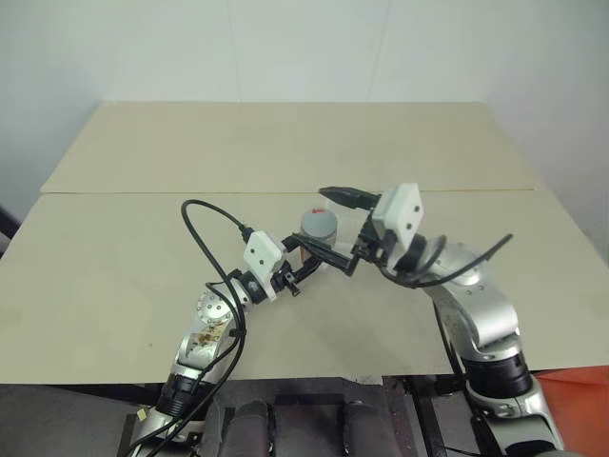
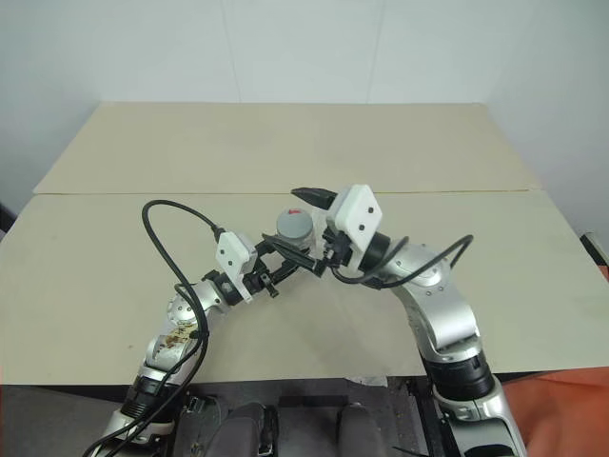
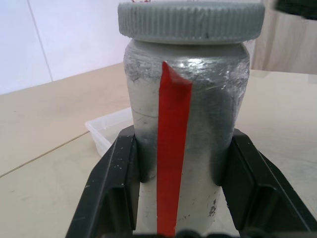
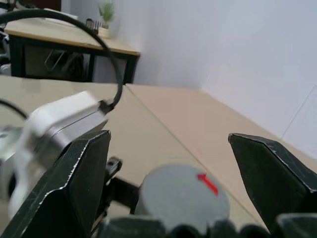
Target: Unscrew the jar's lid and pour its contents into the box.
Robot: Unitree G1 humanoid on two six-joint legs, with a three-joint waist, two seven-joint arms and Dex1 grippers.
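Observation:
My left gripper (image 1: 314, 244) is shut on the jar (image 3: 185, 124), holding it upright above the table with a finger (image 3: 111, 183) on each side. The jar looks cloudy grey and has a red strip down its front. Its contents cannot be made out. The grey ribbed lid (image 3: 190, 22) sits on top of the jar and has a small red mark on its flat face (image 4: 183, 196). My right gripper (image 4: 168, 139) is open, one finger on either side of the lid and slightly above it, not touching. The clear box (image 3: 106, 130) lies on the table just to the right of the jar.
The tan table (image 1: 114, 248) has a seam across it at mid-depth and a white wall behind it. A black cable (image 1: 205, 238) loops up from my left wrist. In the right wrist view a desk (image 4: 74, 42) with a small plant stands far back.

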